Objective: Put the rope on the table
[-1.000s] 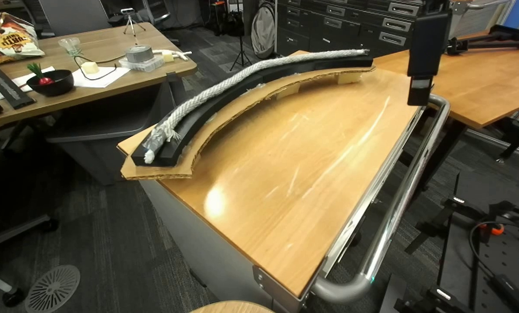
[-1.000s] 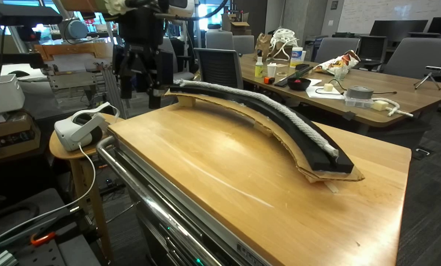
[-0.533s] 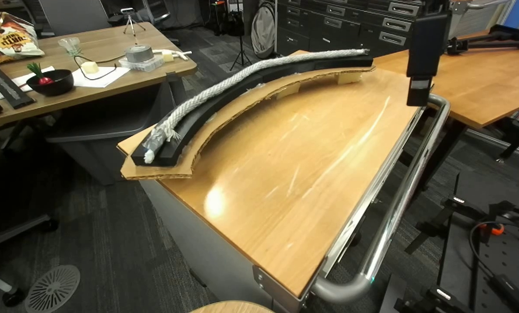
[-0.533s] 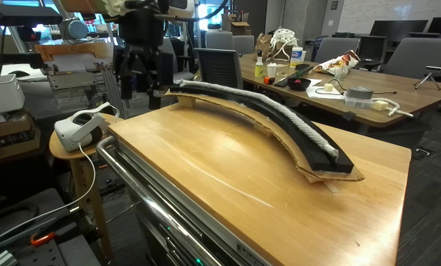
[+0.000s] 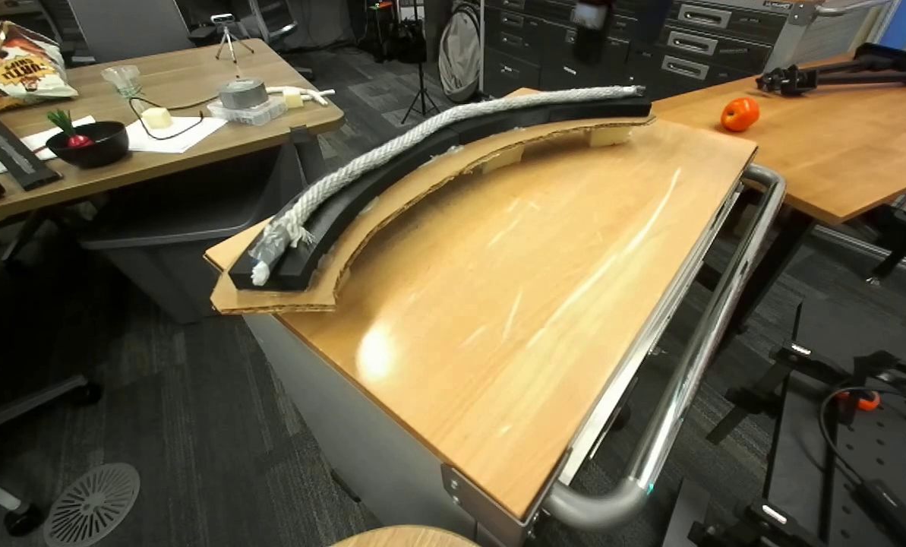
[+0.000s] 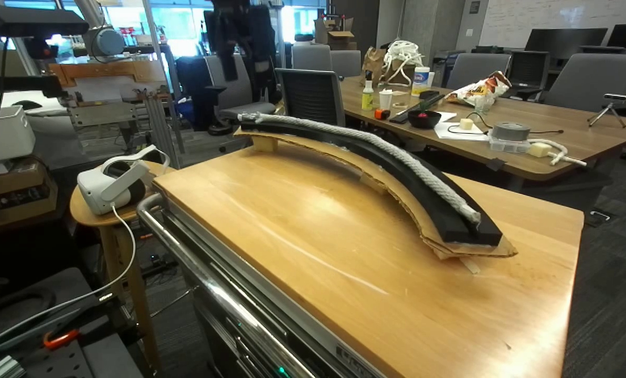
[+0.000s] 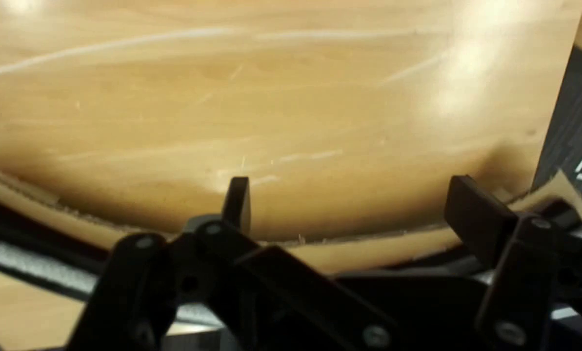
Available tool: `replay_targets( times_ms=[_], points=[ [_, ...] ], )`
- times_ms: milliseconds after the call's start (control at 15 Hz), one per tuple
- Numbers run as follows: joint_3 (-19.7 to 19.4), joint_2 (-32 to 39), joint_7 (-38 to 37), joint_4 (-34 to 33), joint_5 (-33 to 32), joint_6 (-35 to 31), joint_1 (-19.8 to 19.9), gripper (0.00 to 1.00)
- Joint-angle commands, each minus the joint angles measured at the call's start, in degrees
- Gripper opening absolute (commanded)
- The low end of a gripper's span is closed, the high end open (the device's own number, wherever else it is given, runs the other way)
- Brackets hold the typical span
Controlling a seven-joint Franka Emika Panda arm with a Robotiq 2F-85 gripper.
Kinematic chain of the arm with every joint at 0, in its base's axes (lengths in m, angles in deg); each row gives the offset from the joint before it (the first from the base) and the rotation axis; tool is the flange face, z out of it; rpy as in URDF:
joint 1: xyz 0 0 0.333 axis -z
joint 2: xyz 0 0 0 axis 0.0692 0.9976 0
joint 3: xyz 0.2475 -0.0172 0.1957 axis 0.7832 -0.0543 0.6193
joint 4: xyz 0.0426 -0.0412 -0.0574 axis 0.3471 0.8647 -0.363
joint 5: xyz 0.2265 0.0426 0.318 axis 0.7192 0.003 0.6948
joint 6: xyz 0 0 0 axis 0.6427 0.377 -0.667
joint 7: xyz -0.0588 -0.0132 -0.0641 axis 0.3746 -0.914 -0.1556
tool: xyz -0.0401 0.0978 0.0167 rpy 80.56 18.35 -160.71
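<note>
The rope [image 5: 392, 146], pale and braided with a taped, frayed end, shows in both exterior views. It rests in a curve along a black strip [image 6: 431, 205] on a cardboard ledge [image 5: 392, 203] raised over the table [image 6: 318, 220]. Blurred, my gripper [image 6: 247, 73] hangs above the ledge's far end, apart from the rope. At the top of an exterior view only a dark part of it shows. In the wrist view my gripper [image 7: 351, 195] is open, with nothing held between its wide-set fingers. The rope [image 7: 42, 267] passes partly hidden behind the gripper there.
A metal rail [image 5: 688, 365] runs along the table's side. On an adjoining tabletop sits an orange-red tomato-like object [image 5: 740, 114]. A white headset [image 6: 110, 184] lies on a stool. A cluttered desk [image 5: 156, 68] stands beyond the ledge.
My gripper has risen from beside the table's corner and swung toward the ledge, uncovering the orange-red object. The rope lies as before.
</note>
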Motion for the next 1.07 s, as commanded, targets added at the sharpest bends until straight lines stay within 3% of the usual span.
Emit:
replay_targets(
  times_ms=[0, 67, 133, 333, 400, 800, 933, 1000],
  points=[
    [3.5, 8.4, -9.5, -13.5, -9.9, -1.7, 2.3, 1.00],
    [4.3, 10.0, -10.3, -16.2, -15.1, 1.3, 2.5, 1.00],
    [2.2, 4.7, -7.0, -9.1, -9.3, -0.7, 0.9, 1.00],
    [2.7, 8.9, -9.1, -13.8, -13.8, -0.3, 0.9, 1.00],
    [2.4, 7.8, -2.1, -13.0, -14.9, 4.0, 0.6, 1.00],
    [-1.2, 0.4, 21.0, -5.0, -12.5, 1.4, 0.0, 1.00],
    [-2.0, -0.2, 27.6, -4.4, -10.8, 1.6, -1.0, 1.00],
    [-2.3, 0.7, 29.6, -5.8, -6.2, 3.0, -2.3, 1.00]
  ],
)
